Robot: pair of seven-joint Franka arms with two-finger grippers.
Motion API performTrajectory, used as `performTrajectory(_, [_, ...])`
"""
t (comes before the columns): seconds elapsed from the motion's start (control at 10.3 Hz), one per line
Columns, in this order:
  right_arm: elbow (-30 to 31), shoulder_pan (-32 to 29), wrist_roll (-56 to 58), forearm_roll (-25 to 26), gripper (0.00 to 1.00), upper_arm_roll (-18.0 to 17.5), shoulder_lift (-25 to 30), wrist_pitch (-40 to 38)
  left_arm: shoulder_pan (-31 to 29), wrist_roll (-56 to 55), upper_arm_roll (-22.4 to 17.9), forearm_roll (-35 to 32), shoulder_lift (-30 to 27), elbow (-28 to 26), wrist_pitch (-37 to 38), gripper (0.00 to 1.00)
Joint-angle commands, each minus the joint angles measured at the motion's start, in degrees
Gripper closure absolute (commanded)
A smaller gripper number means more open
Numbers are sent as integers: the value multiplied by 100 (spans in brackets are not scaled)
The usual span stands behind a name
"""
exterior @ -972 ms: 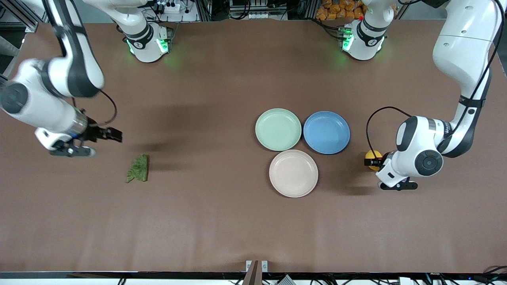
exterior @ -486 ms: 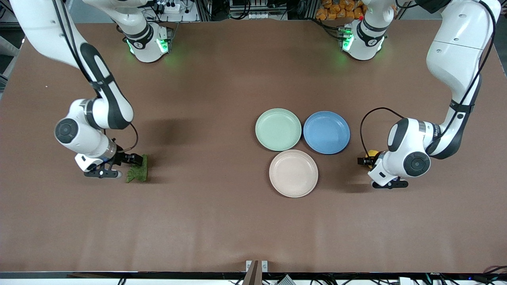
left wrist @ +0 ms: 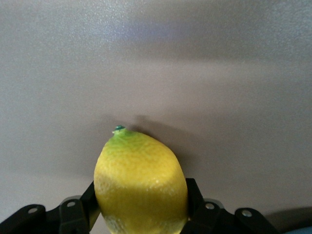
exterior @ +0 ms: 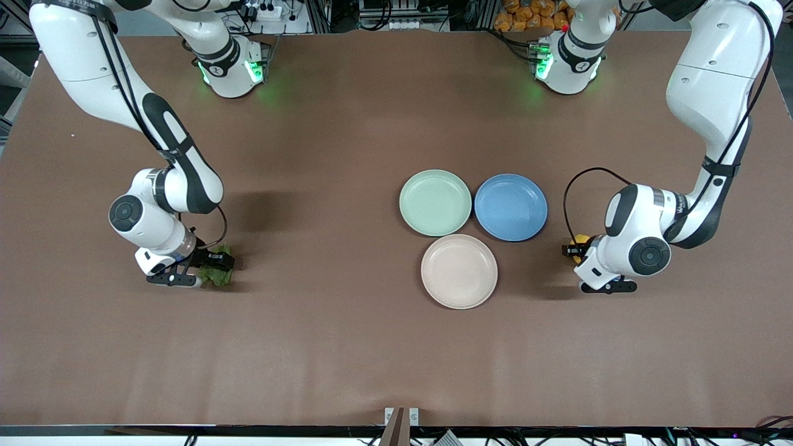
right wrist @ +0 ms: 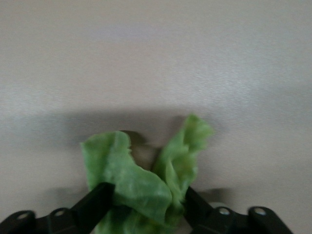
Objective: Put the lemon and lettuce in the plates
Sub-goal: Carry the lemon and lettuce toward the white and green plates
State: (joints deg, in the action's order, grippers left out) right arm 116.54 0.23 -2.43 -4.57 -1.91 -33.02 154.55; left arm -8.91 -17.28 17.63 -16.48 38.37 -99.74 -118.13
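Low toward the right arm's end of the bench [exterior: 347, 359]: right gripper [exterior: 214, 267], fingers [right wrist: 95, 202] closing around lettuce [exterior: 218, 272]. Mid-bench, mint plate [exterior: 435, 202], blue plate [exterior: 510, 207], pinkish plate [exterior: 459, 271], clustered, bare brown all round. Near the left arm's edge: left gripper [exterior: 573, 251], fingers [left wrist: 195, 200] clamping lemon [left wrist: 140, 183].

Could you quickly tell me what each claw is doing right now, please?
Left claw: closed on the lemon, down at the table.
Right claw: closing around the lettuce, down at the table.
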Motion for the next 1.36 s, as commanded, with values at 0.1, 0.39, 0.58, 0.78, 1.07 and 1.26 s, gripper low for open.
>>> performTrajectory(0.1, [-218, 30, -20, -97, 100, 7, 215, -571, 64, -275, 74, -102, -242, 111, -70, 100])
performTrajectory(0.39, [-719, 21, -73, -106, 100, -2, 830, -2354, 441, -950, 145, -84, -173, 621, -70, 100])
performTrajectory(0.58, [-1052, 38, -317, -114, 100, -89, 1243, -3434, 522, -1058, 145, 108, -163, 737, -70, 100])
performTrajectory(0.78, [-1378, 30, -1306, -210, 100, -614, 1359, -4123, 530, -1101, 145, 485, -146, 903, -78, 100])
performTrajectory(1.07, [-1423, 38, -2889, -764, 100, -1695, 1351, -3837, 723, -1346, 136, 1005, 12, 1062, -577, 100])
performTrajectory(1.26, [-1415, 91, -3962, -756, 100, -2399, 1272, -3381, 864, -1750, 145, 1050, 83, 1071, -903, 100])
